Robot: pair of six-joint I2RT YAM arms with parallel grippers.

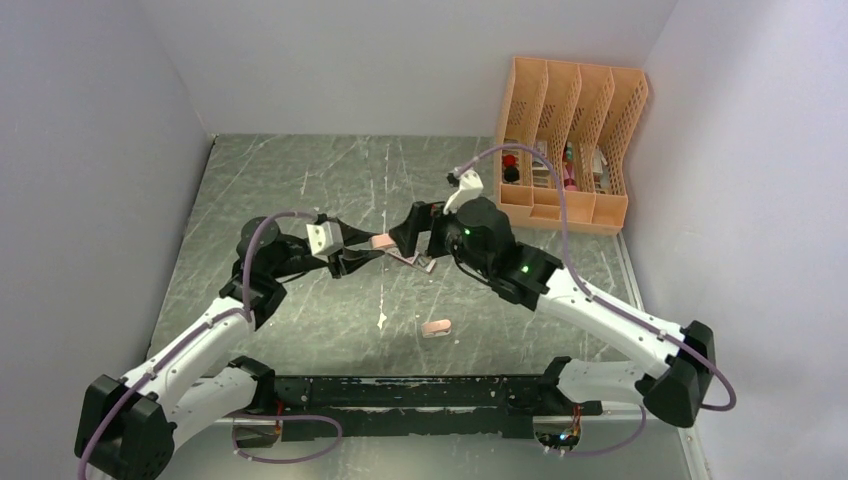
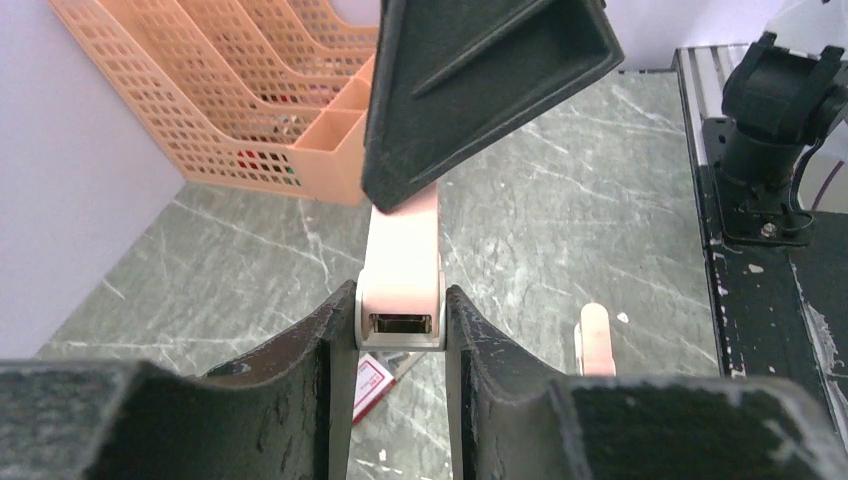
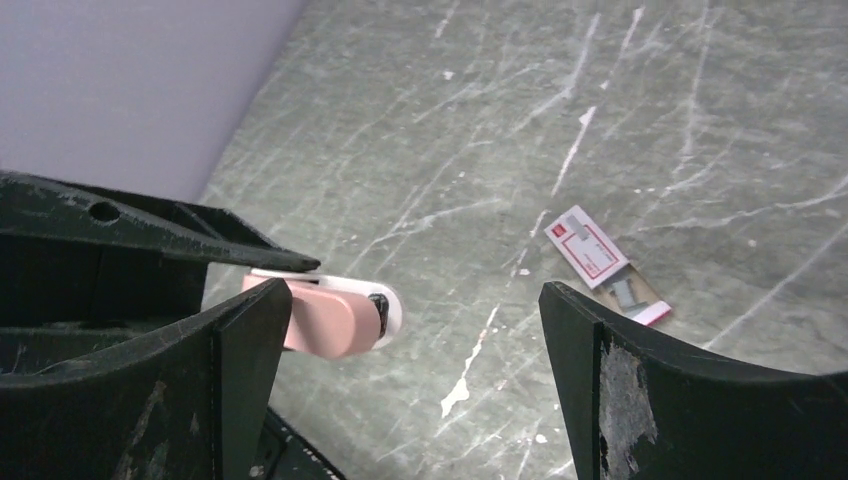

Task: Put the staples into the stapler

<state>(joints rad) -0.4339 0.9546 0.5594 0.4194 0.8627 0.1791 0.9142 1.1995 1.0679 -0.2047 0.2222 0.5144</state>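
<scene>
Clamping stapler (image 2: 402, 262) in L hand (image 2: 398, 312); R hand (image 3: 415, 292) gapes wide, staples box (image 3: 598, 258) on table (image 3: 700, 100) beneath.

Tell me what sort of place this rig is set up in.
Probably a lab test booth, not an office: plain white walls box in a scratched grey tabletop, with an orange mesh file organizer at the back right.

Two salmon-pink mini staplers are counted: the raised stapler (image 2: 403, 270) and the lying stapler (image 1: 436, 328). One red-and-white staple box (image 3: 588, 243) is seen (the silvery strips (image 3: 626, 292) in its open end are too small to be counted). One orange desk organizer (image 1: 570, 140) is counted, divided into four slots.
</scene>
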